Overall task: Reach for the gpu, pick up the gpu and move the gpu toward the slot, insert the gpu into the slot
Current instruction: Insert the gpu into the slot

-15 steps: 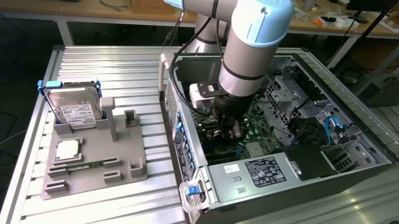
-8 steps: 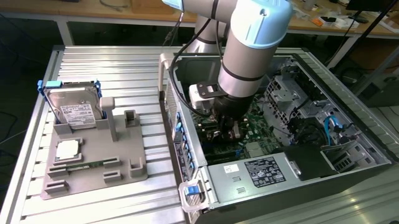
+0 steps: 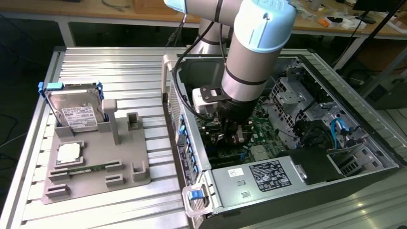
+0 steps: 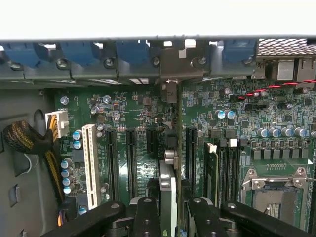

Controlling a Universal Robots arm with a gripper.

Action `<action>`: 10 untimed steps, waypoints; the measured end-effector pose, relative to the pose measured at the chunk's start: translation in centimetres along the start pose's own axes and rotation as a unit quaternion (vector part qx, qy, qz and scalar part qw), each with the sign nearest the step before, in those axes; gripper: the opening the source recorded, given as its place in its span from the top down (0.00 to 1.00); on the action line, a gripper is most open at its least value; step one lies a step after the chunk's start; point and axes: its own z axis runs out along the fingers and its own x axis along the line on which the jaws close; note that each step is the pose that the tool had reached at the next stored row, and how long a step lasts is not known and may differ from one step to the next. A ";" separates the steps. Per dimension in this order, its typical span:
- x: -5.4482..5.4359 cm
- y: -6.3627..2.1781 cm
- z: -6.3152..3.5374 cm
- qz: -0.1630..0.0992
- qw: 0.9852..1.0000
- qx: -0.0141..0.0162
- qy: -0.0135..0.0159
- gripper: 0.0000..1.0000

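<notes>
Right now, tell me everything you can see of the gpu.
The gpu is seen edge-on: a thin card standing upright over the green motherboard, running toward the case's rear wall. A small silvery metal part sits along its top edge, and a grey end bracket stands where it meets the rear wall. The end effector holds it, with a black finger close on each side. Whether its lower edge is fully seated cannot be told.

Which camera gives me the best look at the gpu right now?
The wrist view: the gpu stands edge-on between the gripper fingers, over the motherboard. In the exterior view the arm blocks most of it.
</notes>
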 end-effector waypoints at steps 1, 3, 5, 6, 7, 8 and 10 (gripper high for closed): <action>0.0 0.00 0.01 0.000 1.000 0.000 0.000 0.73; 0.0 0.00 0.01 0.000 1.000 0.000 0.000 0.73; 0.0 0.00 0.01 0.000 1.000 0.000 0.000 0.73; 0.0 0.00 0.01 0.000 1.000 0.000 0.000 0.73; 0.0 0.00 0.01 0.000 1.000 0.000 0.000 0.73; 0.0 0.00 0.01 0.000 1.000 0.000 0.000 0.73; 0.0 0.00 0.01 0.000 1.000 0.000 0.000 0.73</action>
